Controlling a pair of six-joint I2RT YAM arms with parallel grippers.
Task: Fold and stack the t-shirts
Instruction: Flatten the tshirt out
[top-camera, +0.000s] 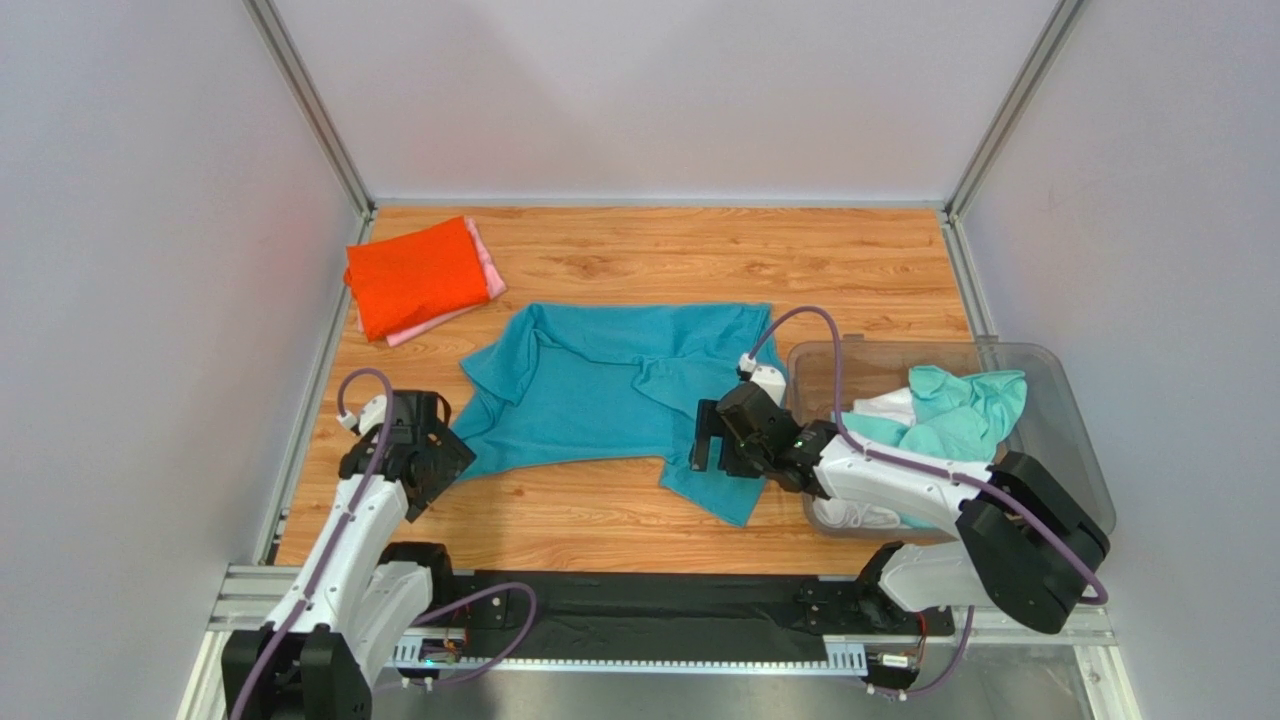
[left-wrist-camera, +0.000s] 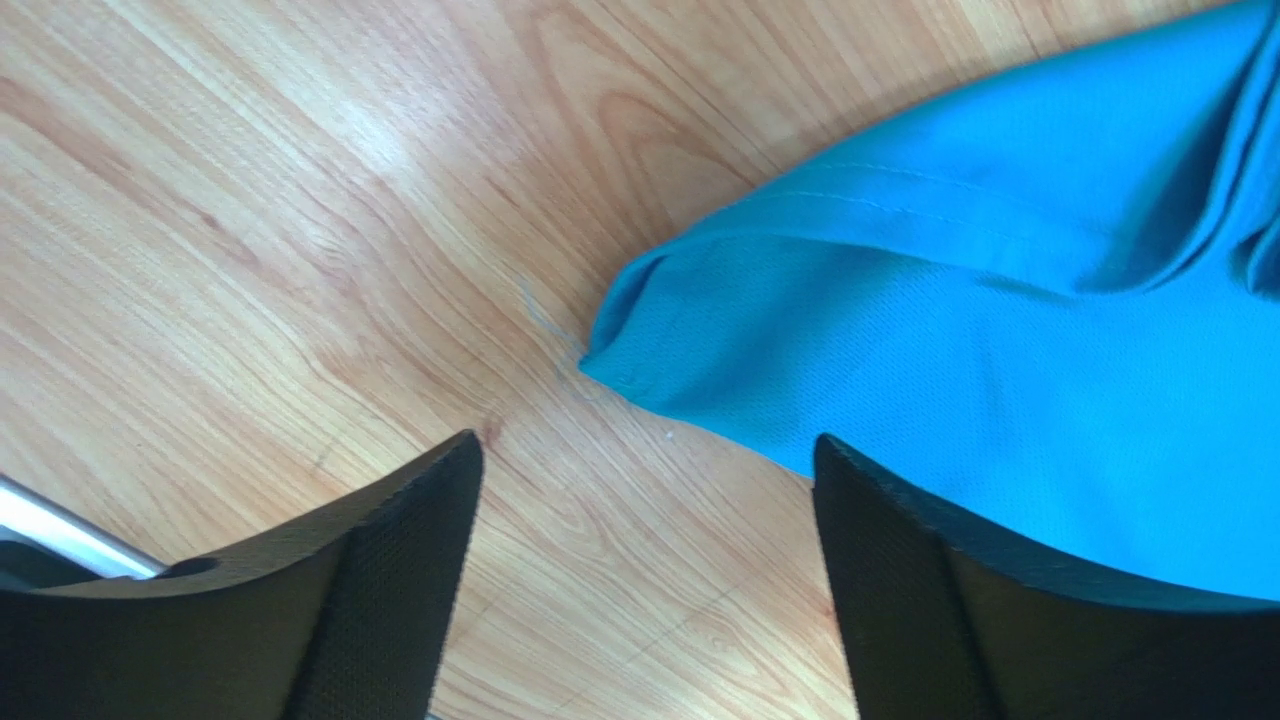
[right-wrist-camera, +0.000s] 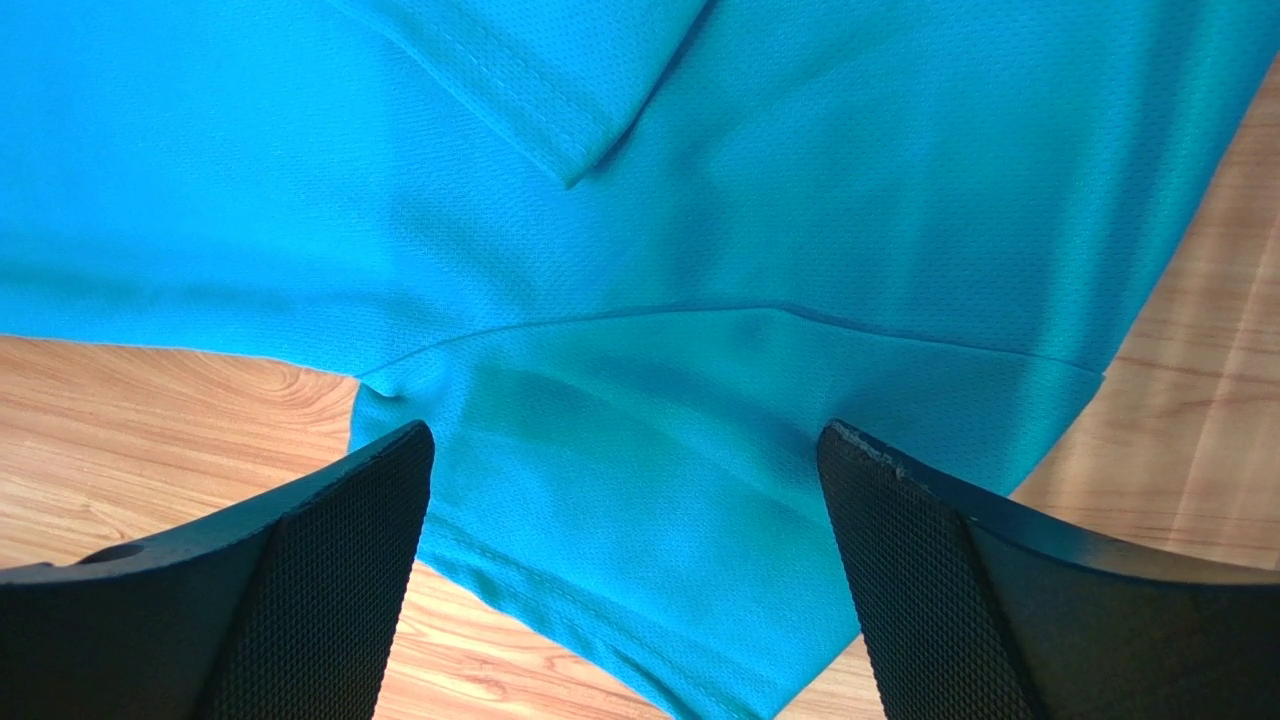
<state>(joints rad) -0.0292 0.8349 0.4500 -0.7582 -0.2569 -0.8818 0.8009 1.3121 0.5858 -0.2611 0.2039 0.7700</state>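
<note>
Teal t-shirt spread out but rumpled on the middle of the bench, one side edge toward the arms, the bottom hem end to the left, the near right corner hanging toward the bench's front edge. Folds and creases across its middle. Two more t-shirts at the far left corner: orange-red t-shirt folded flat on top of pink t-shirt, only a pink rim showing along the right and near sides. Mint-green t-shirt and white t-shirt crumpled together inside the clear plastic bin at the right edge of the bench, just beside the teal cloth.

Left fingers spread apart, gripping nothing, above bare wood just beside the teal shirt's near left corner. Right fingers also spread wide, above the shirt's near right part, a seam and a sleeve edge in view between them; impossible to tell whether the tips touch the cloth.
</note>
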